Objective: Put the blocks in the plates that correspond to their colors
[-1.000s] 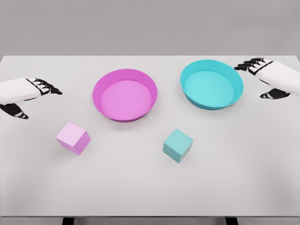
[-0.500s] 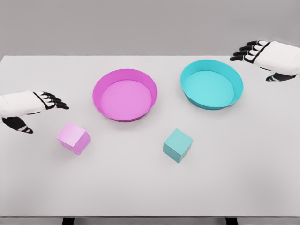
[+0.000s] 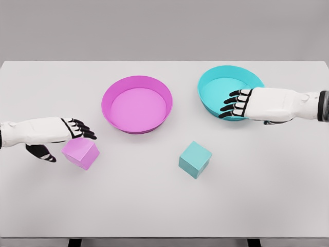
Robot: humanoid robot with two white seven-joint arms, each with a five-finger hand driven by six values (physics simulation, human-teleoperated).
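A pink block lies on the white table, left of centre. My left hand hovers over its upper left side, fingers spread, thumb low to the left of it, holding nothing. A teal block sits in the middle foreground. The magenta plate stands behind the pink block and holds nothing. The cyan plate stands at the back right. My right hand reaches in over its front right rim, fingers spread and pointing left, up and right of the teal block.
The white table runs across the whole view, with its front edge near the bottom of the picture and a grey wall behind.
My left hand has slid right and down onto the pink block. My right hand has swung from the far right back corner down and left, over the cyan plate's front rim.
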